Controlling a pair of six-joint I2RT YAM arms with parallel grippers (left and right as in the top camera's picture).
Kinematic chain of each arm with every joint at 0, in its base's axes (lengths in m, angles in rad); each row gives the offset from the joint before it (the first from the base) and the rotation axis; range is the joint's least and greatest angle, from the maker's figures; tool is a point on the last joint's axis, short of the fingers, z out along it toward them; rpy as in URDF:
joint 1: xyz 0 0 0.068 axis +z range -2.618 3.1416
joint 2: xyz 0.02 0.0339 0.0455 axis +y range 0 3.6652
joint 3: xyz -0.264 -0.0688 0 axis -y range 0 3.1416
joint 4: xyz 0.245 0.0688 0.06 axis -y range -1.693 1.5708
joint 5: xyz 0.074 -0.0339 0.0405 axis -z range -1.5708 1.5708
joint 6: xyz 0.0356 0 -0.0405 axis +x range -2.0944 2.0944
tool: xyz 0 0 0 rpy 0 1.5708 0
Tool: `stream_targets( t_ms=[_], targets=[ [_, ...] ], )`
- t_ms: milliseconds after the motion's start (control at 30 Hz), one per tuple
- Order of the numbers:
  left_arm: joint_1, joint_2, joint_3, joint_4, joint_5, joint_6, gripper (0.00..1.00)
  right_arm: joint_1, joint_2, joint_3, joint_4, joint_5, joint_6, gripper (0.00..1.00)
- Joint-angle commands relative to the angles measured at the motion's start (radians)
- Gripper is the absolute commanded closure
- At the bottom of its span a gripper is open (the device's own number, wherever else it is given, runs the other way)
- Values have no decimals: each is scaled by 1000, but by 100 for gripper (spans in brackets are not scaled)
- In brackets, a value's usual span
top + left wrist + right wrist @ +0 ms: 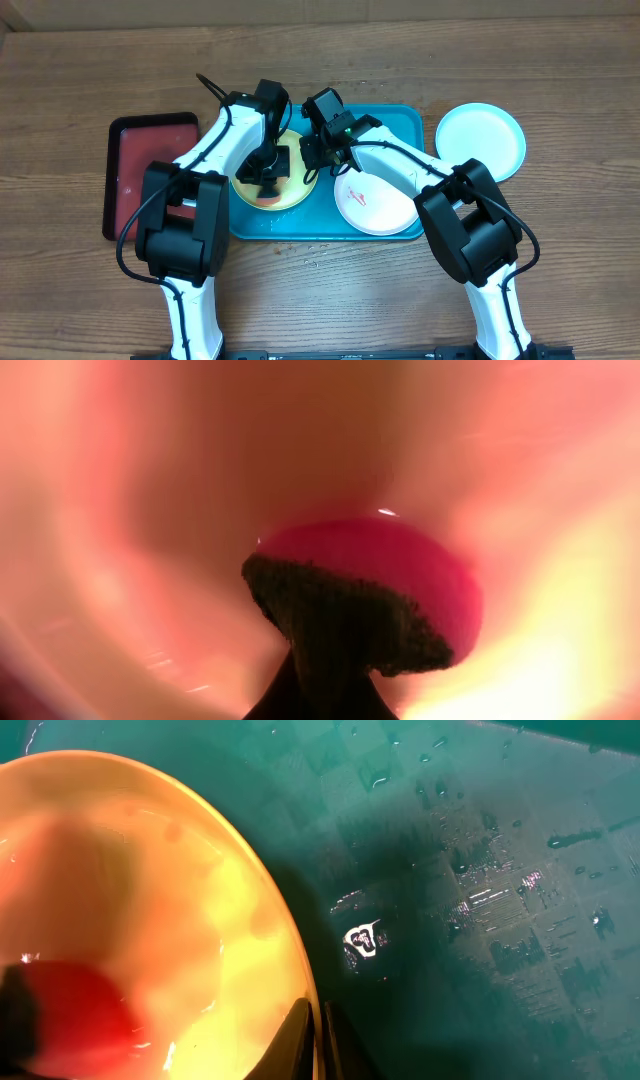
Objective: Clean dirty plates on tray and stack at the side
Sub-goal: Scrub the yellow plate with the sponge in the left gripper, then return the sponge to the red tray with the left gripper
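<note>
The yellow-green plate [298,188] lies on the left half of the teal tray [400,120]. My left gripper [268,182] is over it, shut on a red sponge [400,575] with a dark scouring face, pressed onto the plate. My right gripper [318,1042] is shut on this plate's right rim [290,950], one finger inside and one outside. A white plate [378,208] with a small red smear sits on the right half of the tray. A pale blue plate [480,140] rests on the table, right of the tray.
A smaller red tray with a black rim [150,170] lies left of the teal tray. Water drops cover the teal tray floor [490,890]. The left arm reaches in over the tray's left side, the right arm over its right side.
</note>
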Motion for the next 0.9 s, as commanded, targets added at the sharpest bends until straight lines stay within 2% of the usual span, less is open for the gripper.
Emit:
stream_targets(
  t_ms=[0, 67, 200, 333, 467, 700, 867],
  targets=[
    [8, 15, -10, -17, -323, -2, 96, -5, 37, -35, -28, 66, 1, 96],
    [8, 15, -4, -17, -400, -4, 96, -5, 37, -35, -29, 66, 1, 96],
    [8, 12, 43, -48, -411, -34, 96, -5, 37, -35, -32, 66, 1, 96],
    [8, 0, 145, -135, -411, -169, 96, -5, 37, -36, -36, 66, 1, 96],
    [18, -40, 245, -201, -401, -253, 96, -5, 37, -36, -44, 66, 1, 96],
    [105, -212, 275, -172, -347, -253, 96, -5, 37, -36, -43, 66, 1, 96],
    [247, -252, 275, -174, -253, -200, 96, -5, 37, -36, -32, 66, 1, 96]
  ],
)
